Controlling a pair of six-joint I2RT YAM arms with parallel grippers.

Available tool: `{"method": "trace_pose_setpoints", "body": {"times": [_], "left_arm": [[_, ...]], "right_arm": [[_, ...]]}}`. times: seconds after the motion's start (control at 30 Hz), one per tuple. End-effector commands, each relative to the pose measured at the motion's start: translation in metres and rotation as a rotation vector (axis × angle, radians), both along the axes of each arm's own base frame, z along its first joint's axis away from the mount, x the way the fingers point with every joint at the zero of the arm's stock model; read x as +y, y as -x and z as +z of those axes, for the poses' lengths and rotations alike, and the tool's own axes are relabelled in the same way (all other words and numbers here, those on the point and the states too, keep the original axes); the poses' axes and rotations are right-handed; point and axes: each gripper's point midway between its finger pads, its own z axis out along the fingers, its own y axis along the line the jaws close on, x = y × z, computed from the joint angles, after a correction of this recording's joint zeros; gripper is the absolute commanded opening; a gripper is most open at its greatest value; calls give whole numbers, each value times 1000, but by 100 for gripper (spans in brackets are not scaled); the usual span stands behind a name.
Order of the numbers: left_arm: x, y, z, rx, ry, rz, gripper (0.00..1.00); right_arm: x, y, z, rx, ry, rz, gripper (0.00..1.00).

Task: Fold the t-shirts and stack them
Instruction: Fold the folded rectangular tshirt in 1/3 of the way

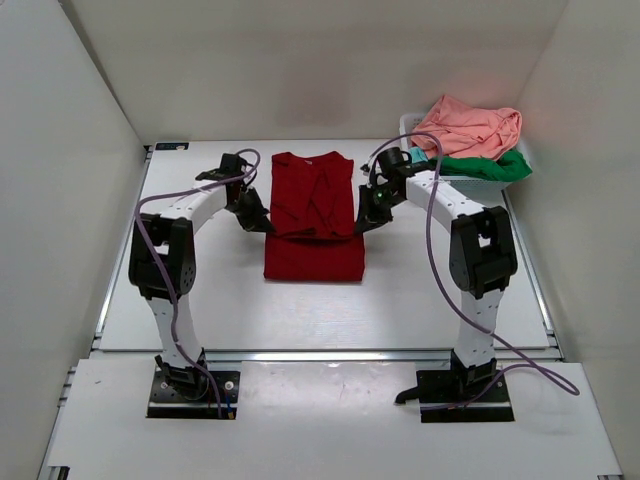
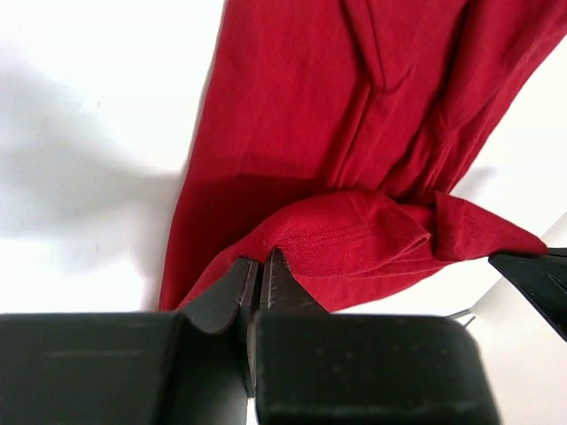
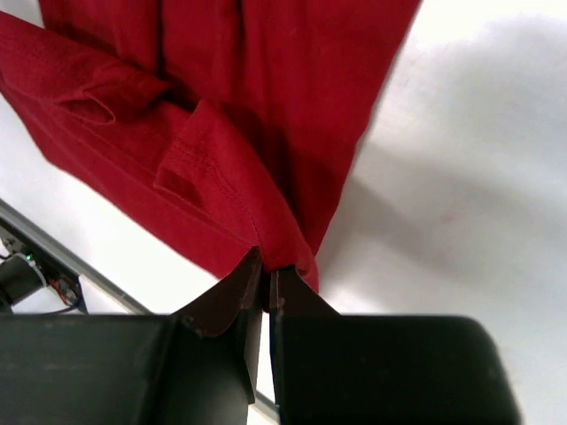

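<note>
The dark red t-shirt (image 1: 313,215) was laid in the middle of the desk (image 1: 200,300), between the two arms, with its long axis running from near to far. It was narrowed into a strip, apparently so that a crosswise fold could be made. A stitched edge on its left side was clenched in the left claw (image 2: 263,266), and the matching edge on its right side was pinched in the right claw (image 3: 267,266). The two grips were level with each other at about mid-length, which was judged to let the cloth be carried over evenly. The near part lay flat and the far part was rumpled; which end bore the collar could not be told. The salmon pink t-shirt (image 1: 470,125) and the green t-shirt (image 1: 490,167) were heaped in the basket (image 1: 407,122) at the far right, touching each other.
</note>
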Motion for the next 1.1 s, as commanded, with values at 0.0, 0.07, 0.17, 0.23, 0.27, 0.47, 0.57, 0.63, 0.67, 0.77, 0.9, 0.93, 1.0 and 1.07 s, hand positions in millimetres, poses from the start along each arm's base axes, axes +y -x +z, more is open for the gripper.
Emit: {"method": "trace_pose_setpoints", "body": {"times": [0.0,0.07,0.17,0.23,0.27,0.47,0.57,0.63,0.67,0.77,0.9,0.93,1.0,1.07], "left_arm": [[1,-23,10,-55,9,0,0],[0,-31,9,-61,17,12,0],[6,-47,4,-74,25,41,3],[11,-64,7,-112,44,73,7],[15,-74,9,-139,65,99,9],[19,-110,35,-265,251,203,42],[17,-114,53,-319,324,194,59],[13,-104,57,-312,334,172,61],[14,-94,49,-287,324,166,61],[22,-52,30,-228,259,151,61],[44,15,-9,-154,77,152,61],[48,31,-15,-149,35,151,61],[54,46,-15,-173,-12,162,61],[56,58,-23,-178,-48,176,61]], "right_arm": [[2,-19,7,-53,-27,17,0],[5,-30,13,-73,-53,8,0],[8,-56,23,-148,-103,-9,5],[6,-72,25,-193,-116,-32,13],[5,-83,29,-224,-138,-53,17],[-16,-118,61,-424,-110,-180,54],[-22,-103,68,-436,-101,-222,63],[-23,-84,62,-402,-85,-231,65],[-25,-71,53,-368,-72,-232,66],[-17,-28,37,-312,-53,-234,65],[3,33,4,-225,-21,-249,64],[8,44,-3,-209,-17,-259,65],[17,54,-11,-188,-19,-276,65],[24,68,-26,-150,-10,-273,65]]}}
